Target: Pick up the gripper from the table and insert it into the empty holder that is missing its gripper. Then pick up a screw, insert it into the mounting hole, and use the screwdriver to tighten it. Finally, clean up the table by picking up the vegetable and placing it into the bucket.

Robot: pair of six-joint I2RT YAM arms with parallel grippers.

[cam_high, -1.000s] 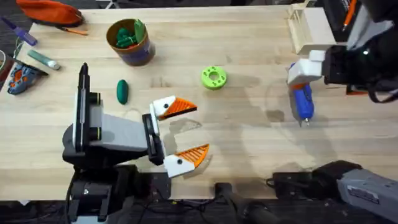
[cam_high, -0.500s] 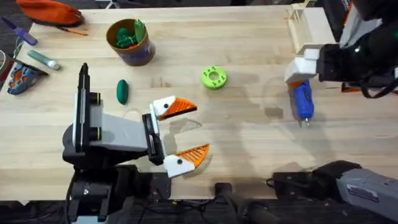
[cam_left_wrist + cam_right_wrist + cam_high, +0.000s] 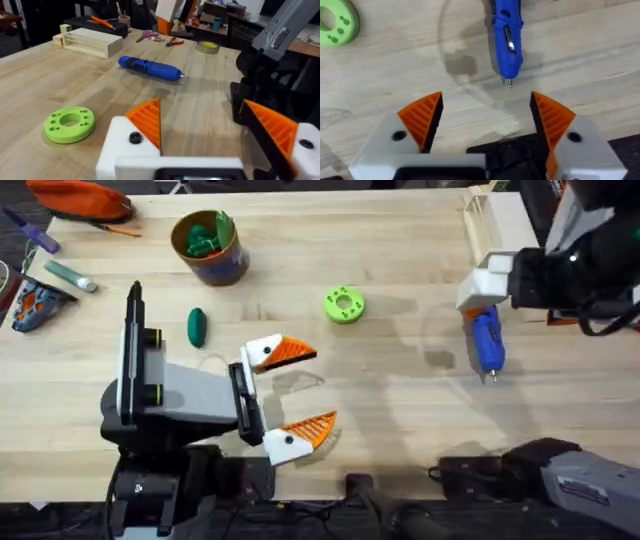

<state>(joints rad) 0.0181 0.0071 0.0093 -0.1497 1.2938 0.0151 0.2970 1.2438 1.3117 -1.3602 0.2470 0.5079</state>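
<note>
The vegetable [image 3: 196, 326] lies untouched on the table left of the left gripper [image 3: 305, 388], whose fingers gape empty as before. At the right, the screwdriver [image 3: 486, 341] lies flat; the right gripper [image 3: 484, 284], spread wide over its far end, has barely shifted.

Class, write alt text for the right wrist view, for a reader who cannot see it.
A blue screwdriver lies on a pale wooden table, its thin metal tip pointing toward the camera. The right tool hangs open above the table, its two orange ribbed pads wide apart. A lime-green disc with holes sits off to one corner.
</note>
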